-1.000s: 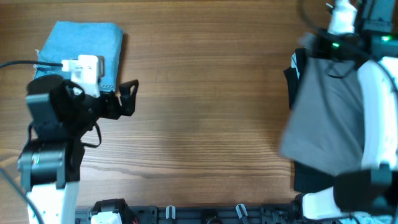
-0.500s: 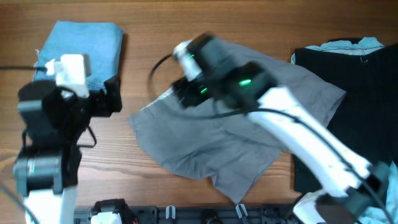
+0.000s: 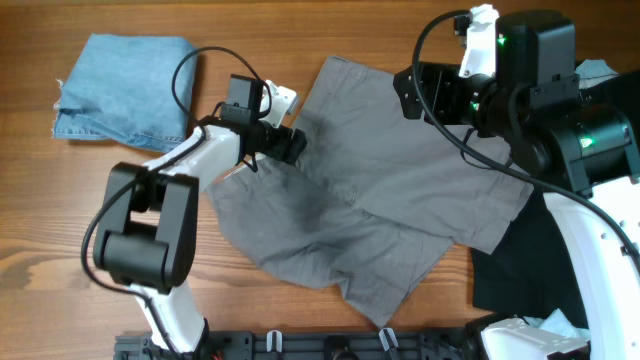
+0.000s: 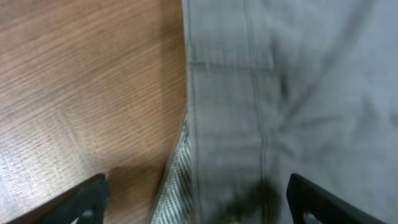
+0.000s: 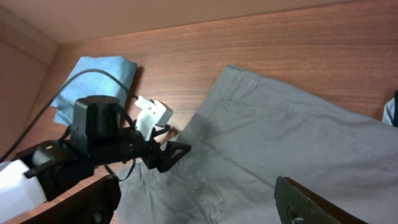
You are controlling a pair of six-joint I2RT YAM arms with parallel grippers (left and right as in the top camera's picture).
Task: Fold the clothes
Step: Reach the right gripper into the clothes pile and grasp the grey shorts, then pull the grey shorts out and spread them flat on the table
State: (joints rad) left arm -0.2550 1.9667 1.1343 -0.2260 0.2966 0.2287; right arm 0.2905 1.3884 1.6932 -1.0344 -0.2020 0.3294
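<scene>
The grey shorts (image 3: 380, 200) lie spread out, somewhat rumpled, in the middle of the wooden table. My left gripper (image 3: 293, 143) is open at their upper left edge. In the left wrist view its fingers (image 4: 87, 199) straddle the hem of the shorts (image 4: 280, 93) with nothing gripped. My right gripper (image 3: 412, 92) is open above the shorts' top right part. In the right wrist view it hangs high over the shorts (image 5: 292, 143) with empty jaws. The light-blue denim garment (image 3: 125, 85) lies folded at the far left. The black garment (image 3: 520, 285) lies at the right, partly under the shorts.
The left arm (image 3: 150, 230) stretches from the front left across bare wood to the shorts. The right arm's white link (image 3: 600, 240) crosses the black garment. A black rail (image 3: 300, 345) runs along the table's front edge.
The right gripper carried the shorts from the right pile to the table's middle, let go and drew back to the upper right. The left arm reached right to the shorts' edge.
</scene>
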